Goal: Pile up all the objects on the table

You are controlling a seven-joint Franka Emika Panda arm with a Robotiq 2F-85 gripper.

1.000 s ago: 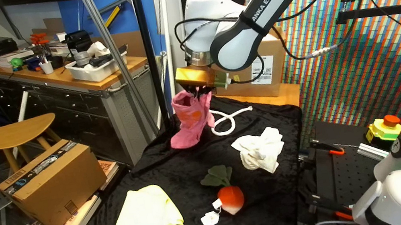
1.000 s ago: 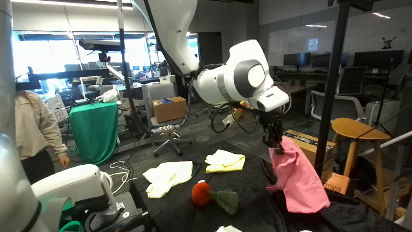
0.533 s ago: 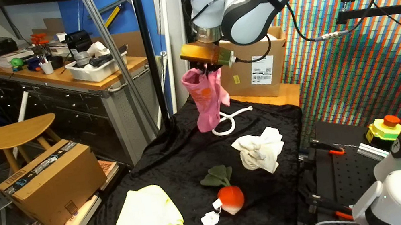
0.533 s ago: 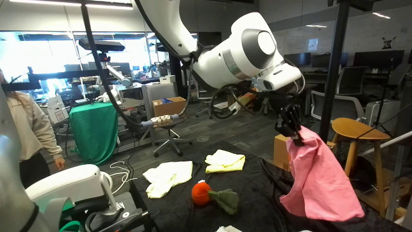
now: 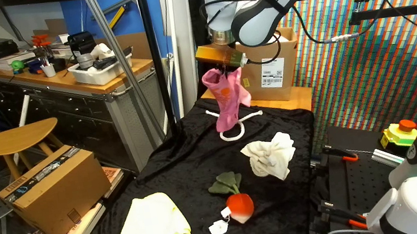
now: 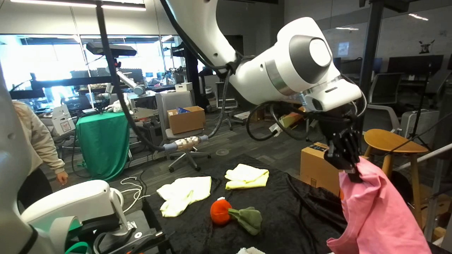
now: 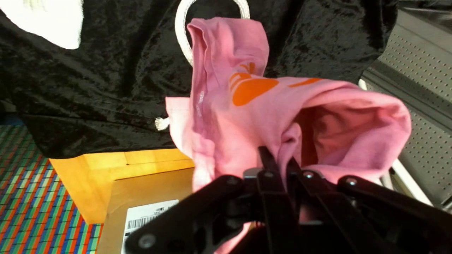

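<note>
Black-covered, the table [image 5: 188,171] carries the red radish [image 5: 241,208], a soft toy, from which I give all places. During the last second, the pink cloth [image 5: 228,98] has been lifted somewhat and moved; now it hangs on the leafy side of the radish, well apart from it. By this move, one more end of the white rope [image 5: 233,138], which lies on that same side, has come into view; whether the cloth touches the rope, I cannot tell. The gripper [image 7: 278,158] is clenched on a fold of this cloth. For the task this means, in my judgement, that the carrying is begun but the pile is not yet made: the white cloth [image 5: 268,158] and the pale yellow cloth [image 5: 153,228] lie near the radish, on opposite sides, and the cream cloth [image 6: 190,187] lies on the side away from its leaves.
</note>
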